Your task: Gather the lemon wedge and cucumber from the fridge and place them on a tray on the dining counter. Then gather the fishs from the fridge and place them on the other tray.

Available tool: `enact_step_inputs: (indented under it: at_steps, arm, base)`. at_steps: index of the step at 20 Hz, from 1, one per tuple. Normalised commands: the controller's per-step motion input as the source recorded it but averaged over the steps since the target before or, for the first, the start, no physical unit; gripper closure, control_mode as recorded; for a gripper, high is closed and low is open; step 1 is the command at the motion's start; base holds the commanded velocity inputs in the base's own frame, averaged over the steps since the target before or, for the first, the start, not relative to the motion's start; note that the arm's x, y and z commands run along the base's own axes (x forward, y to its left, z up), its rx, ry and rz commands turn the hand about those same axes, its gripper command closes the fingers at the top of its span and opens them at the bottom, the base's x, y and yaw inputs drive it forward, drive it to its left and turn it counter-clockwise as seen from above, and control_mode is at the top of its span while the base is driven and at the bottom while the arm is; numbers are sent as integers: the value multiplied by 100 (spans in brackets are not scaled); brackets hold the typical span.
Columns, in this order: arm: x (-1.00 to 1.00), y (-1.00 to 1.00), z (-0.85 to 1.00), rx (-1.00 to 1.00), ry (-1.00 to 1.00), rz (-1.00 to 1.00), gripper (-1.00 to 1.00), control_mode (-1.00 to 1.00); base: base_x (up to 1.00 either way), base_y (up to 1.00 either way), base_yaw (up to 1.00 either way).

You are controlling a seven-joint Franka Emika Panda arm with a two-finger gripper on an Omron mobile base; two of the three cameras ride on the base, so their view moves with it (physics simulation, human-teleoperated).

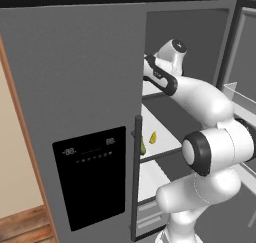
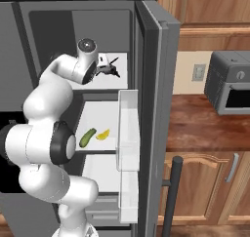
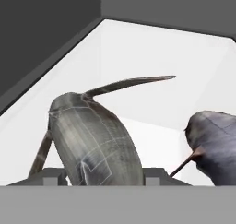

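Two fish lie on the white upper shelf point(image 2: 117, 80) of the open fridge point(image 1: 75, 87), seen in the upper middle of the right base view. In the hand view, the nearer fish point(image 3: 94, 142) fills the lower centre of the frame, its grey body rising between the two grey fingertips point(image 3: 53, 174) at the bottom edge. The second fish point(image 3: 216, 144) sits at the right edge of that frame, just beside the first.

You can locate the end effector point(image 2: 102, 69) in the right base view at the upper shelf, reaching in from the left toward the dark fish shapes. Its jaws stand partly apart on either side of the nearer fish; you cannot tell from the frames whether they press on it.

On the middle shelf point(image 2: 97, 119), below the arm, the cucumber point(image 2: 88, 137) and the lemon wedge point(image 2: 103, 134) lie side by side, close together. The left base view shows the lemon wedge at centre frame, beside the edge of the closed door.
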Motion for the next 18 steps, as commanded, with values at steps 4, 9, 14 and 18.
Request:
enact_step_inputs:
  at_steps: [4,9,14,18]
  arm:
    - [4,0,-3,0,-1,0,100,-100]
    - [-16,0,-5,0,-2,0,100,-100]
    - [-61,-6,-4,0,-7,0,100,-100]
    - [-85,-15,6,0,-13,0,100,-100]
  base:
    - [0,0,0]
    - [0,0,0]
    - [0,0,0]
    - [0,0,0]
